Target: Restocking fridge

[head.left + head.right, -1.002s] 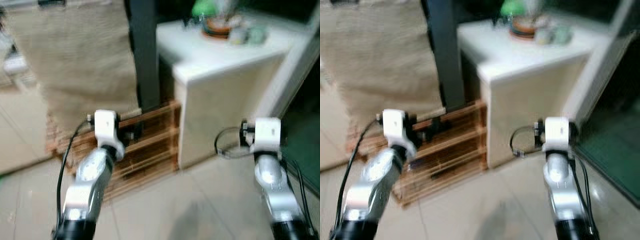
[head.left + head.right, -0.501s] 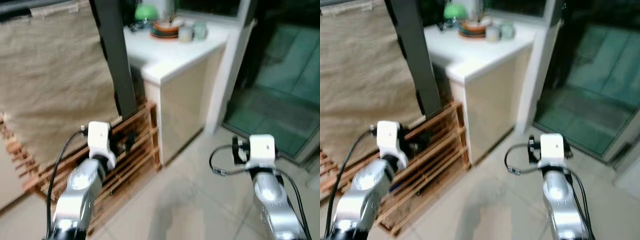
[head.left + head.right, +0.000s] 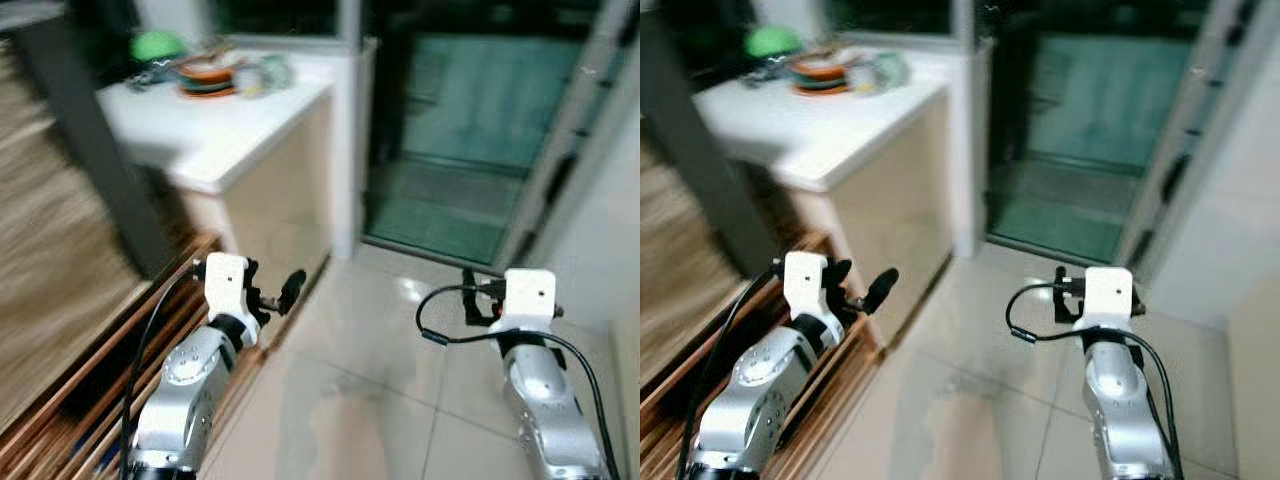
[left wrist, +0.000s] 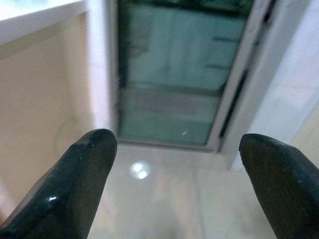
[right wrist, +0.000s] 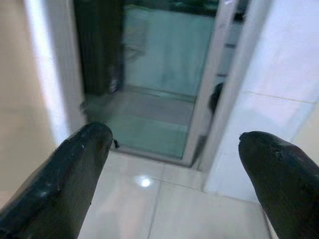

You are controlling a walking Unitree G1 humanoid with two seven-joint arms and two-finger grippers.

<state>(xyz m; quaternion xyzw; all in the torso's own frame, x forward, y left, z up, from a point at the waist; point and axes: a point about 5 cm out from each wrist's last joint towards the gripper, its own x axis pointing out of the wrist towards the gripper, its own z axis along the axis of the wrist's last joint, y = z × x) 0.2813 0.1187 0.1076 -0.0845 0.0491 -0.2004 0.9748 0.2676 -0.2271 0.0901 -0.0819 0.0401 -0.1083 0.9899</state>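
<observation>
Both arms raised over a tiled floor (image 3: 400, 400), nothing held, facing a glass door.

Head views: the left gripper (image 3: 280, 293) hangs beside a cream counter (image 3: 270, 190) bearing dishes (image 3: 205, 78) and a green object (image 3: 155, 45); a wooden rack (image 3: 90, 400) lies below it. The right arm (image 3: 530, 330) is up nearer the glass door (image 3: 460, 110); I cannot tell its finger spread here. No fridge or stock can be made out.
Left wrist view: the fingers (image 4: 70, 184) are spread wide and empty, the door ahead between them.
Right wrist view: the right gripper (image 5: 174, 189) is likewise released, its fingers (image 5: 60, 184) apart, the door and a white wall (image 5: 289, 64) ahead.
</observation>
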